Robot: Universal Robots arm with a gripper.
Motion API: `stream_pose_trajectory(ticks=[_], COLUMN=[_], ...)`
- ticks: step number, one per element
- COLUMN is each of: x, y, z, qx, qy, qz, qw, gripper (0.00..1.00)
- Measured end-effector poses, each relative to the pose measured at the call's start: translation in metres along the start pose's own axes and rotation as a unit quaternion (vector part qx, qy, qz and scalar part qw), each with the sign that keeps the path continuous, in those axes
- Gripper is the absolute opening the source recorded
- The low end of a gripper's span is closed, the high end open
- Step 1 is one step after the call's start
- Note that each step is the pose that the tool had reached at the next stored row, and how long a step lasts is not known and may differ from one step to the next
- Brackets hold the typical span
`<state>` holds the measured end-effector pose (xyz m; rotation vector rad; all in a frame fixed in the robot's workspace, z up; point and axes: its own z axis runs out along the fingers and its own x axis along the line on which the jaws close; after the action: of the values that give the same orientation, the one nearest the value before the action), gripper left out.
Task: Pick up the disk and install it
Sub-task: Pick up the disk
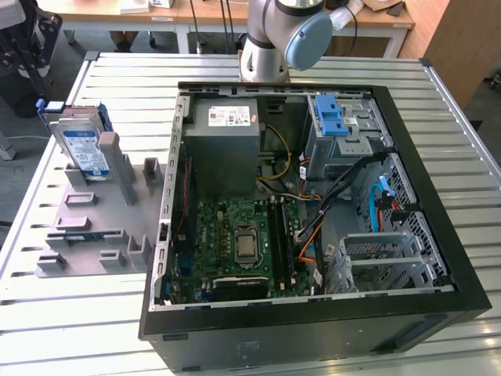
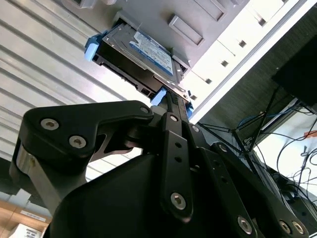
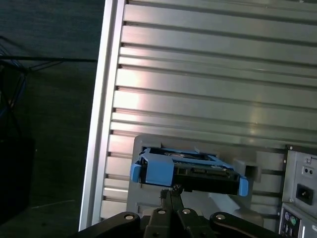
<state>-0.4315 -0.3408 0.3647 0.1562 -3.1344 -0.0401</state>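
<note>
The disk (image 1: 82, 149), silver with a white-and-blue label and a blue carrier frame, stands on edge in a grey fixture (image 1: 86, 227) at the exterior view's left. My gripper (image 1: 31, 59) hangs just beyond it near the table's far corner. In both wrist views the black fingers lie close together, shut, with their tips (image 3: 171, 190) just short of the disk's (image 3: 188, 171) connector edge. In the second wrist view the gripper (image 2: 171, 96) points at the disk (image 2: 141, 54) and nothing sits between the fingers.
An open computer case (image 1: 297, 333) lies in the middle of the slatted metal table (image 1: 78, 329). Inside are a grey power-supply box (image 1: 223, 129), a motherboard (image 1: 246, 239), a blue latch (image 1: 333, 121) on the drive bay and a metal cage (image 1: 383, 258).
</note>
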Motion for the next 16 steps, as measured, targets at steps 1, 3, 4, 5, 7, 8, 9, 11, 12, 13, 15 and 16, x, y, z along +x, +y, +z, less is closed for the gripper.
stream_pose_trajectory(ticks=[1,3,4,5,7,8,9,11,12,13,15,16], x=[0.0,0.0,0.0,0.0,0.0,0.0,0.0,0.0,0.0,0.0,0.0,0.0], y=[0.0,0.0,0.0,0.0,0.0,0.0,0.0,0.0,0.0,0.0,0.0,0.0], z=[0.0,0.0,0.0,0.0,0.0,0.0,0.0,0.0,0.0,0.0,0.0,0.0], qx=[0.0,0.0,0.0,0.0,0.0,0.0,0.0,0.0,0.0001,0.0001,0.0001,0.0001], qy=[0.0001,0.0002,0.0002,0.0003,0.0004,0.0005,0.0005,0.0007,0.0007,0.0008,0.0009,0.001], qz=[-0.002,-0.007,-0.009,-0.012,-0.016,-0.019,-0.021,-0.026,-0.028,-0.031,-0.036,-0.038], qw=[1.0,1.0,1.0,0.9999,0.9999,0.9998,0.9998,0.9997,0.9996,0.9995,0.9994,0.9993], gripper=[0.11,0.11,0.11,0.11,0.11,0.11,0.11,0.11,0.11,0.11,0.11,0.11])
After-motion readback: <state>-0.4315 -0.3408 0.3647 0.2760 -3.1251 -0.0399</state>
